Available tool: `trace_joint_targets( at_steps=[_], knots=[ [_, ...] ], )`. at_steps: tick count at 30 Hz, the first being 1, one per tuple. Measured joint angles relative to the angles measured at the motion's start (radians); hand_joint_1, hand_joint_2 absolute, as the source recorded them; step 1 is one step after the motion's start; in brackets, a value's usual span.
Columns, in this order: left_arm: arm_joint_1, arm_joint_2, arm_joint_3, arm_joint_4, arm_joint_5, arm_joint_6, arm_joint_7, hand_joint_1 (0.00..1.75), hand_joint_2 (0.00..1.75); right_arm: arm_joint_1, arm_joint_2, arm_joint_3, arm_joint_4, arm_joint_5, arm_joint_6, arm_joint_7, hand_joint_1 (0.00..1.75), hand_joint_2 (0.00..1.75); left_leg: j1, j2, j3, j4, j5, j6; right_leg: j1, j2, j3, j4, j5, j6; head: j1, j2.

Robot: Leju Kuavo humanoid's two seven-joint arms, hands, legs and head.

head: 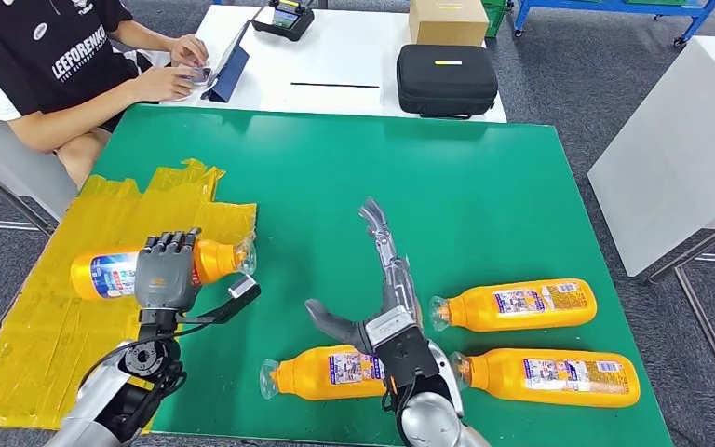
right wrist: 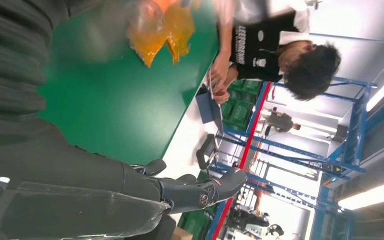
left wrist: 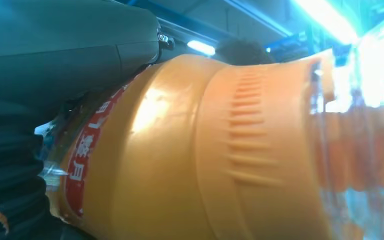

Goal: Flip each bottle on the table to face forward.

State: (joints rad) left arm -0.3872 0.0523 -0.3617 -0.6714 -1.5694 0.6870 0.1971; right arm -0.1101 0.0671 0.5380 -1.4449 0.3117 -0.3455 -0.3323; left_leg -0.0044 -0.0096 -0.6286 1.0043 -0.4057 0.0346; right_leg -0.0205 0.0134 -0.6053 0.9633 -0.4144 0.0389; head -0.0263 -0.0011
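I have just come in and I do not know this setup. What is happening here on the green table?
A humanoid robot is working with orange bottles on the green table. Its left hand grips one bottle over the yellow sheet. Its right hand is open above the table, holding nothing. Three more bottles lie on their sides nearby. A person sits at the far side.

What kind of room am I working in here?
Likely a robotics lab or test workshop: a green work mat taped down with yellow tape, a person using a tablet at the adjoining white table, and blue metal racks behind.
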Motion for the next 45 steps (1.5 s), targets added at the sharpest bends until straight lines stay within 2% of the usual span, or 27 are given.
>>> trace_joint_targets(
  at_steps=[7, 11, 15, 21, 25, 28, 37, 42, 45],
  knots=[
    [-0.031, -0.019, 0.017, 0.088, 0.0, -0.002, -0.003, 0.0, 1.75, 0.0, -0.003, 0.0, -0.005, 0.094, -0.001, 0.048, 0.0, 1.75, 0.0, 0.0, 0.0, 0.0, 0.0, 0.0, 0.0, 0.0, 0.0, 0.0, 0.0, 0.0, 0.0, 0.0],
    [-0.043, -0.034, 0.05, 0.117, 0.015, -0.018, -0.031, 0.0, 1.75, 0.004, -0.01, 0.0, -0.01, 0.239, 0.0, 0.097, 0.0, 1.75, 0.0, 0.0, 0.0, 0.0, 0.0, 0.0, 0.0, 0.0, 0.0, 0.0, 0.0, 0.0, 0.0, 0.0],
    [-0.042, -0.056, 0.122, 0.119, 0.089, -0.027, -0.116, 0.0, 1.75, 0.016, -0.017, 0.0, -0.016, 0.377, 0.009, 0.149, 0.0, 1.75, 0.0, 0.0, 0.0, 0.0, 0.0, 0.0, 0.0, 0.0, 0.0, 0.0, 0.0, 0.0, 0.0, 0.0],
    [-0.027, -0.084, 0.215, 0.096, 0.209, -0.036, -0.225, 0.0, 1.75, 0.027, -0.021, 0.0, -0.016, 0.473, 0.039, 0.191, 0.0, 1.75, 0.0, 0.0, 0.0, 0.0, 0.0, 0.0, 0.0, 0.0, 0.0, 0.0, 0.0, 0.0, 0.0, 0.0],
    [0.02, -0.11, 0.282, -0.009, 0.386, -0.098, -0.357, 0.0, 1.75, 0.031, -0.024, 0.002, -0.011, 0.618, 0.115, 0.256, 0.0, 1.75, 0.0, 0.0, 0.0, 0.0, 0.0, 0.0, 0.0, 0.0, 0.0, 0.0, 0.0, 0.0, 0.0, 0.0],
    [0.07, -0.128, 0.309, -0.121, 0.451, -0.149, -0.399, 0.0, 1.75, 0.038, -0.029, 0.003, 0.0, 0.685, 0.138, 0.281, 0.0, 1.75, 0.0, -0.001, -0.001, 0.0, 0.0, 0.0, 0.0, 0.0, 0.0, 0.0, 0.0, 0.0, 0.0, 0.0],
    [0.124, -0.148, 0.34, -0.268, 0.49, -0.177, -0.422, 0.0, 1.75, 0.043, -0.035, 0.002, 0.021, 0.694, 0.149, 0.289, 0.0, 1.75, 0.0, -0.001, -0.001, 0.0, 0.0, 0.0, 0.0, 0.0, 0.0, 0.0, 0.0, 0.0, 0.0, 0.0],
    [0.178, -0.159, 0.347, -0.378, 0.696, -0.262, -0.505, 0.0, 1.75, 0.075, -0.043, -0.024, 0.029, 0.509, 0.235, 0.276, 0.0, 1.75, 0.0, -0.001, -0.001, 0.0, 0.0, 0.0, 0.0, 0.0, 0.0, 0.0, 0.0, 0.0, 0.0, 0.0],
    [0.215, -0.161, 0.347, -0.451, 0.793, -0.296, -0.524, 0.0, 1.75, 0.099, -0.055, -0.045, 0.046, 0.508, 0.259, 0.306, 0.0, 1.75, 0.0, -0.001, -0.001, 0.0, -0.001, 0.0, 0.0, 0.0, 0.0, 0.0, -0.001, 0.0, 0.0, 0.0]
  ],
)
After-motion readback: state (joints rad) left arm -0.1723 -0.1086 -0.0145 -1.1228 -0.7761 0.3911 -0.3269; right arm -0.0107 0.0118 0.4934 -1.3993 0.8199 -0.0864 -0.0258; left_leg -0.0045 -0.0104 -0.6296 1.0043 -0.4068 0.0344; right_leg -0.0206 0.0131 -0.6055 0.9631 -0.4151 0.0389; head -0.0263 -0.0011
